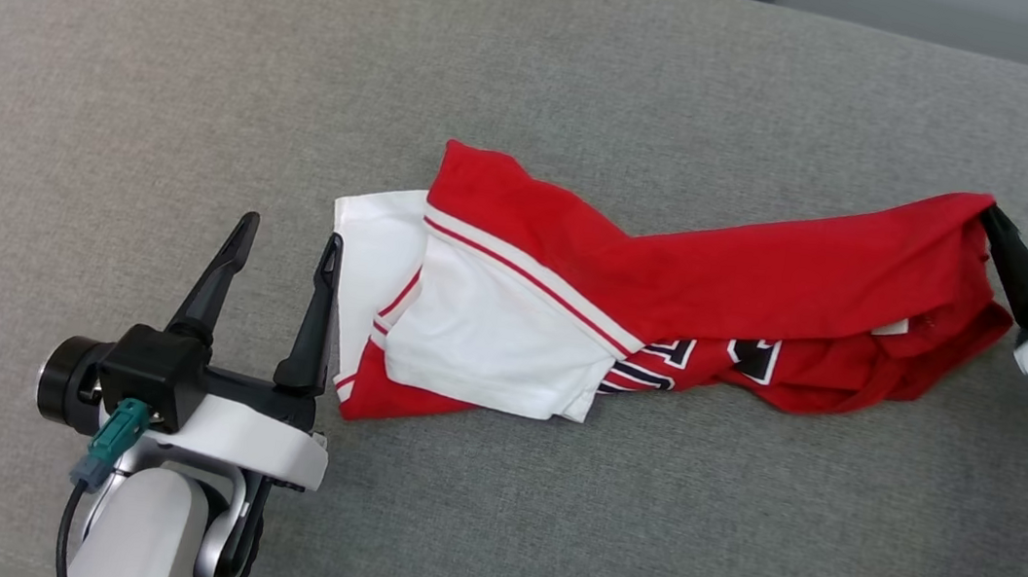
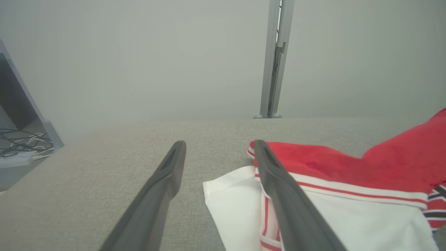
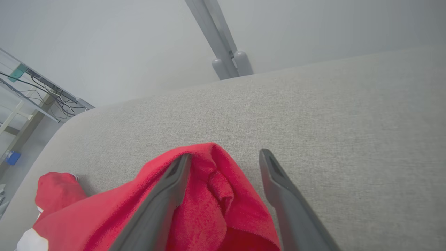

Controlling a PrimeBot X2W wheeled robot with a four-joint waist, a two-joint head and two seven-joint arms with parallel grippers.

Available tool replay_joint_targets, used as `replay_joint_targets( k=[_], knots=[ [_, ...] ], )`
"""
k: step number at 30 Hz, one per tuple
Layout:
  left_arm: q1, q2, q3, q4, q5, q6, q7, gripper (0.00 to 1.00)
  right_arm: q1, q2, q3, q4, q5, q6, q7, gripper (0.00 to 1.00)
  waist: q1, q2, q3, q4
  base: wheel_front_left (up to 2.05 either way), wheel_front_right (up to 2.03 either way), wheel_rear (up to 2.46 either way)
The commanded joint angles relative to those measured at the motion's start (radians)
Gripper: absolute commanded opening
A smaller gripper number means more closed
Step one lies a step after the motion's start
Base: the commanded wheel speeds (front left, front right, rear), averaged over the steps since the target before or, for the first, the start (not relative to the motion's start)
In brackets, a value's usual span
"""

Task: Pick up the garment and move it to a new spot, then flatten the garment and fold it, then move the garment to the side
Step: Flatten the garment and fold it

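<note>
My left gripper [image 1: 290, 237] has its two fingers spread wide with nothing between them. The inner finger [image 1: 314, 323] stands just beside the white edge of the garment [image 1: 672, 279]; I cannot tell if it touches.

My right gripper [image 1: 1018, 221] also has its two fingers apart. The garment's red end lies bunched between them and against one finger [image 3: 163, 195], and the other finger [image 3: 289, 205] is bare.

There is one garment, red and white. It lies crumpled on the grey surface [image 1: 599, 74] and stretches from one gripper to the other.
</note>
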Motion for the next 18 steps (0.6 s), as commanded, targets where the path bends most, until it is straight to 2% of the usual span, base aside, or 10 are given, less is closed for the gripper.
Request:
replay_joint_targets(
  k=[1,7,13,18],
  knots=[
    [0.003,0.003,0.006,0.0,0.004,0.004,-0.003,1.0,0.026,-0.007,-0.009,-0.006,0.008,0.001,-0.013,1.0,0.0,0.0,-0.011,-0.011,0.0,0.0,0.0],
    [0.027,0.004,0.036,-0.001,0.016,0.008,-0.003,1.0,0.157,0.011,-0.097,-0.134,0.003,0.001,-0.196,1.0,0.0,0.0,-0.043,-0.057,0.0,0.0,0.0],
    [0.049,0.021,0.066,-0.005,0.031,0.013,-0.003,1.0,0.262,0.083,-0.16,-0.27,-0.134,0.001,-0.355,1.0,0.0,0.0,-0.078,-0.099,0.0,0.0,0.0],
    [0.07,0.032,0.077,-0.008,0.044,0.016,-0.003,1.0,0.361,0.15,-0.132,-0.372,-0.284,0.001,-0.399,1.0,0.0,0.0,-0.116,-0.123,0.0,0.0,0.0]
  ],
)
